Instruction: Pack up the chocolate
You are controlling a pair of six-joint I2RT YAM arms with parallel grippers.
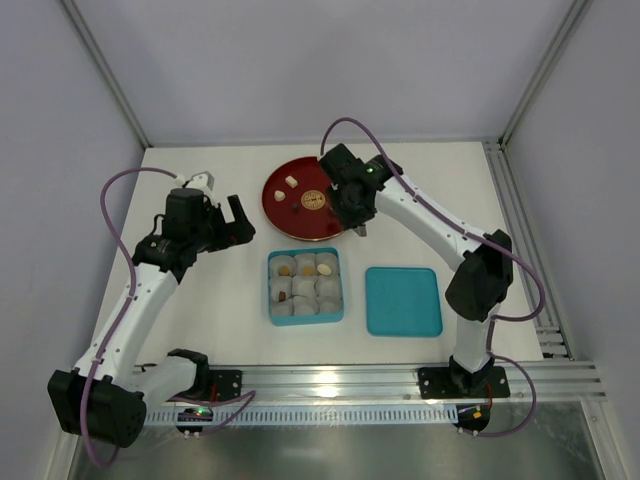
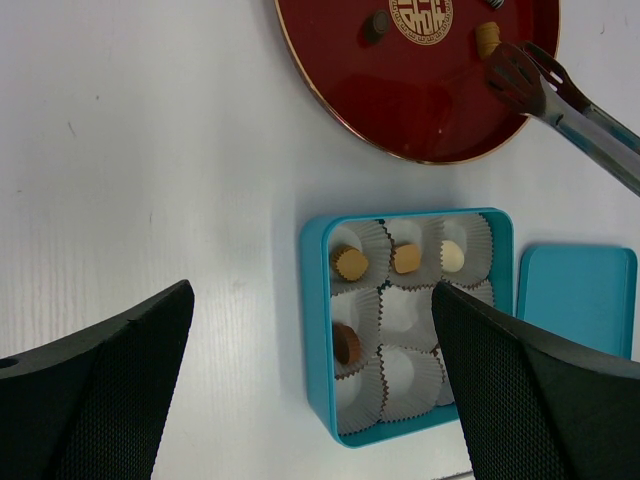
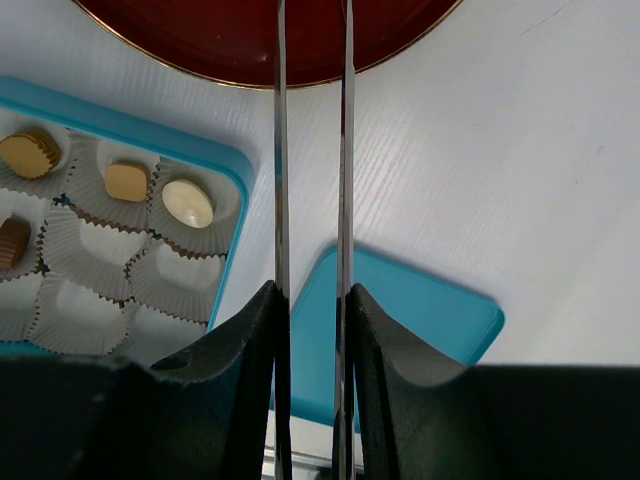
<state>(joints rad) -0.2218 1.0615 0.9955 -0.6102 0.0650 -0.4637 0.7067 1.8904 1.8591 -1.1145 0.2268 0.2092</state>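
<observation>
The chocolate pieces lie in two places. On the red plate (image 2: 430, 110) I see a dark piece (image 2: 377, 25) and a tan piece (image 2: 487, 38); the top view shows two cream pieces (image 1: 290, 181). The teal box (image 2: 315, 320) of paper cups holds two tan pieces (image 2: 349, 263), a cream piece (image 2: 452, 256) and a brown piece (image 2: 346, 343). My right gripper (image 3: 312, 300) is shut on metal tongs (image 2: 540, 90), whose tips are slightly apart beside the tan piece on the plate. My left gripper (image 2: 312, 300) is open and empty, above the bare table left of the box.
The teal lid (image 1: 403, 301) lies flat to the right of the box (image 1: 270, 290). The plate (image 1: 290, 215) sits just behind the box. The right arm (image 1: 420, 215) reaches over the plate's right edge. White walls enclose the table at the back and sides.
</observation>
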